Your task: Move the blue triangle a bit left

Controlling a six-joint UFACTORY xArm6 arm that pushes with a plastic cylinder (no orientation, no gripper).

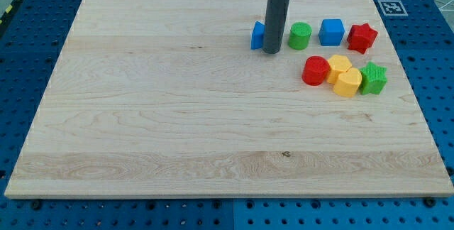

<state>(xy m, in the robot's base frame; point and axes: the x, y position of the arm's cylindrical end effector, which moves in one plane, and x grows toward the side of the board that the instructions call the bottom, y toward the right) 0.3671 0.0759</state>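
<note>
So my tip (272, 50) is planted on the wooden board (177, 116) up near the view's top, a bit right of centre. The rod comes straight down from the arm's mount at the top edge of the view and stands upright, no tilt I can see. It's just a bare rod end, so nothing to open or close and it isn't holding anything; it's only pressed up against the blue triangle (257, 35), which sits right on its left side, touching or as good as touching. The rod covers part of that block, so the shape is hard to read fully.

On the other side of my tip, just to the view's right, is a green cylinder (300, 36), then a blue cube (331, 32), then a red star-ish block (362, 37) near the board's right edge. Below that row there's a tight cluster: red cylinder (316, 70), two yellow blocks (339, 64) (347, 84) touching each other, and a green star-shaped block (373, 79).

Room-wise, everything left of the blue triangle is bare wood all the way to the board's left edge, and the whole lower half is open too. The top edge of the board is fairly close behind the triangle.
</note>
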